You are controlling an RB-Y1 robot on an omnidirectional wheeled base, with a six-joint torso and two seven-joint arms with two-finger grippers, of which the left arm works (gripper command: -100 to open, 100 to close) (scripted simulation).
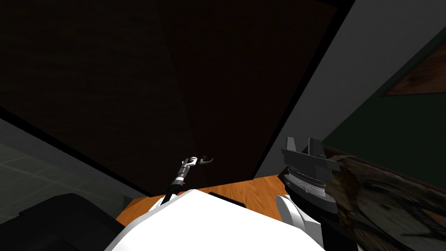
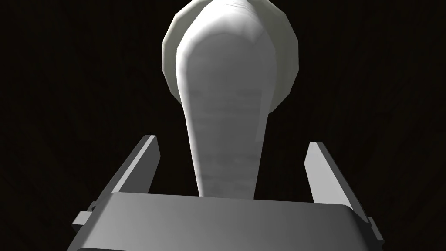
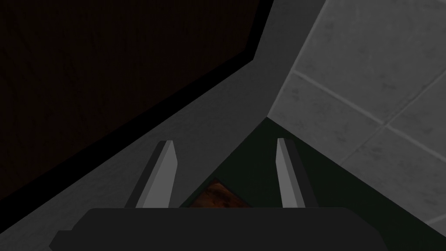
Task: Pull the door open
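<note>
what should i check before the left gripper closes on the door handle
1. Door handle sits between the left gripper's fingers: ok, the lever runs down the gap.
2. Fingers open wide enough: ok, both stand clear of the lever's sides.
3. Lever centred in the gap: ok, roughly equal space on each side.
4. Grip on the handle: not ok, nothing is touching it yet.
5. Right gripper out of the way: ok, it is open and held off to the side of the handle.
6. Door latched or already ajar: cannot tell, it is dark with no edge gap visible.
</note>
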